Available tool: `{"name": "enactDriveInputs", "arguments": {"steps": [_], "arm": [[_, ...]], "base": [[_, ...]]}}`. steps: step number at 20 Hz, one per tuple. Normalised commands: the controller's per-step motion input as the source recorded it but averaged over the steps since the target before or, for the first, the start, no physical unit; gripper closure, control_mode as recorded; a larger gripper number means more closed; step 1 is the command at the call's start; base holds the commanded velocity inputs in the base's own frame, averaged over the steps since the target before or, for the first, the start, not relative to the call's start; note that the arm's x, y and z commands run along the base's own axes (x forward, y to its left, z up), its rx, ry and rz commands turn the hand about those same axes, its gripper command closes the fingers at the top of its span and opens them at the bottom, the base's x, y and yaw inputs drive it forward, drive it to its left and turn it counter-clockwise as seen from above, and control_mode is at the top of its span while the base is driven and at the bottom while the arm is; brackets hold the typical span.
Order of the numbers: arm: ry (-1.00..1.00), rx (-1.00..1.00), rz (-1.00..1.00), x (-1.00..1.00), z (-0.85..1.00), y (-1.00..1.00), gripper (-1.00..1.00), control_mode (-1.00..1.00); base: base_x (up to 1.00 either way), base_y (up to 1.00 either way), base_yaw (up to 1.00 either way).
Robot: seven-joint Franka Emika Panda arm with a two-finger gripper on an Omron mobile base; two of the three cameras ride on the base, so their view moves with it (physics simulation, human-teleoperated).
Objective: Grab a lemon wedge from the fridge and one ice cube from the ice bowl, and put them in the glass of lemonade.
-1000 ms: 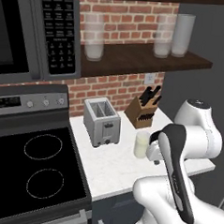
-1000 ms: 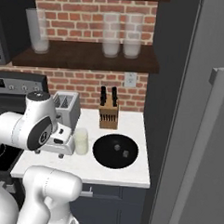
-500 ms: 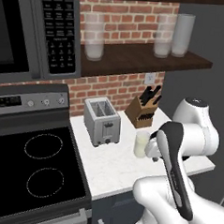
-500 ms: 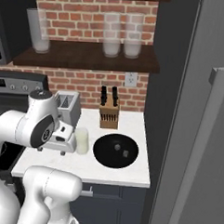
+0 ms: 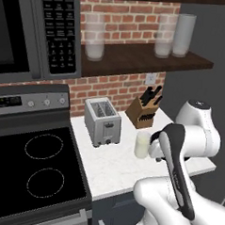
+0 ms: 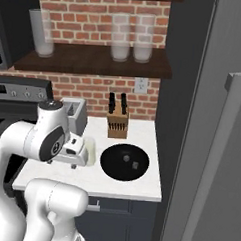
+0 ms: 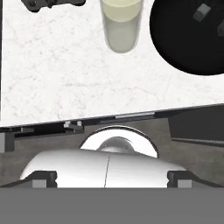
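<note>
The glass of lemonade point(image 7: 121, 24) stands on the white counter point(image 7: 65, 74), with the black ice bowl point(image 7: 183, 48) just to its right. Two ice cubes point(image 7: 202, 12) lie in the bowl. My gripper point(image 7: 111, 178) is open and empty, hovering over the counter's front edge, short of the glass. In the right base view my hand point(image 6: 73, 151) hangs in front of the glass point(image 6: 91, 151), left of the ice bowl point(image 6: 112, 167). The fridge point(image 6: 207, 122) fills the right side with its door shut. The lemon wedge is hidden.
A toaster point(image 5: 103, 122) stands left of the glass point(image 5: 142, 144), and a knife block point(image 5: 144, 109) is against the brick wall behind. The stove point(image 5: 30, 170) lies to the left. Tall frosted glasses point(image 6: 121, 37) line the shelf above. The fridge's bar handle point(image 6: 223, 148) juts out at the right.
The arm and hand have edged slightly to the right, toward the bowl. The jaws stay open and nothing on the counter has moved.
</note>
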Motion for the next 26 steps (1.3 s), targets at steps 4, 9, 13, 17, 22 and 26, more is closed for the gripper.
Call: {"name": "enactDriveInputs", "arguments": {"steps": [4, 9, 13, 17, 22, 26], "arm": [[0.00, 0.00, 0.00, 0.03, -0.17, -0.53, -1.00, -1.00], [-0.01, 0.00, -0.01, 0.07, -0.14, -0.52, -1.00, -1.00], [-0.07, 0.00, -0.03, 0.20, -0.13, -0.26, -1.00, -1.00], [-0.11, 0.00, -0.04, 0.26, -0.18, -0.11, -1.00, -1.00], [0.00, -0.01, -0.04, 0.19, -0.02, -0.23, -1.00, -1.00], [0.00, -0.07, -0.04, 0.18, -0.01, -0.14, -1.00, -1.00]], "base": [[0.00, 0.00, 0.00], [0.00, 0.00, 0.00], [0.00, 0.00, 0.00], [0.00, 0.00, 0.00], [0.00, 0.00, 0.00], [0.00, 0.00, 0.00]]}}
